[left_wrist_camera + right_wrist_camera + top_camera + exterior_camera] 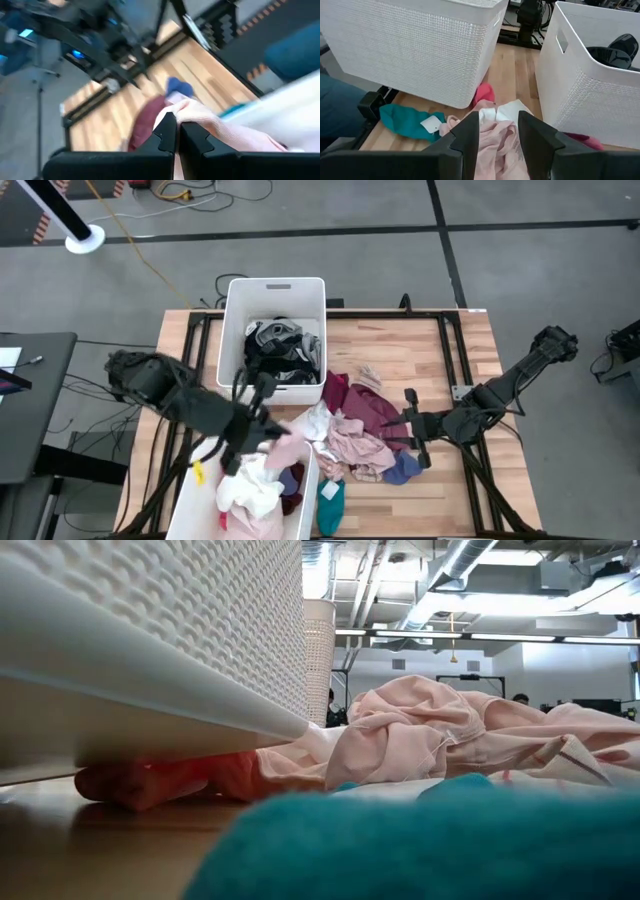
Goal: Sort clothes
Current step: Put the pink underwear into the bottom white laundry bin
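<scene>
Clamped shut on a pale pink soft garment [220,132], the left gripper [262,418] hangs over the near white rectangular plastic bin [187,480]; the right gripper [412,428] stands with its jaws apart over the heap's edge, holding nothing that I can see.

Sorting looks roughly halfway. The far white plastic bin [232,320] holds black and grey pieces, the near one white and pink. A loose heap of pink, maroon and blue clothes [360,430] lies on the wooden table [440,350], and a teal cloth [331,502] sits beside the near bin.

Only the left wrist view shows the pinch itself; only the high view shows what each bin holds.
</scene>
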### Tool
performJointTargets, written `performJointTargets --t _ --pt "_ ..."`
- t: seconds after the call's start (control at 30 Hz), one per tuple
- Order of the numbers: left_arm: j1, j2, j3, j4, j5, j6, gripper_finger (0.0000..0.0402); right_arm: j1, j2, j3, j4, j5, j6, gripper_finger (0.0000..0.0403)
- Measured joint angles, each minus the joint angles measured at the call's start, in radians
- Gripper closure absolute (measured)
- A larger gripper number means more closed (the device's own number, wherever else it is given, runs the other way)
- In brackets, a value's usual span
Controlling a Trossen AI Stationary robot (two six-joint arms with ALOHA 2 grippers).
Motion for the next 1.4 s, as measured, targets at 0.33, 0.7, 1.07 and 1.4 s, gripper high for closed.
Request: performJointTargets --t 0.33,0.7,1.07,1.4 --pt "-0.106 0.012 -0.032 -0.183 0.026 -0.195 0.0401 0.043 0.000 0.000 -0.014 0.000 0.060 0.0253" --pt "-0.124 0.013 -0.224 -0.219 0.104 -0.348 0.0401 0.065 0.000 0.000 -0.014 0.000 0.089 0.0253" --pt "-0.124 0.013 -0.469 -0.113 0.182 -0.420 0.0401 0.065 0.000 0.000 -0.014 0.000 0.090 0.0253" --pt "-0.124 0.013 -0.670 0.007 0.211 -0.456 0.0401 0.065 0.000 0.000 -0.014 0.000 0.090 0.0253"
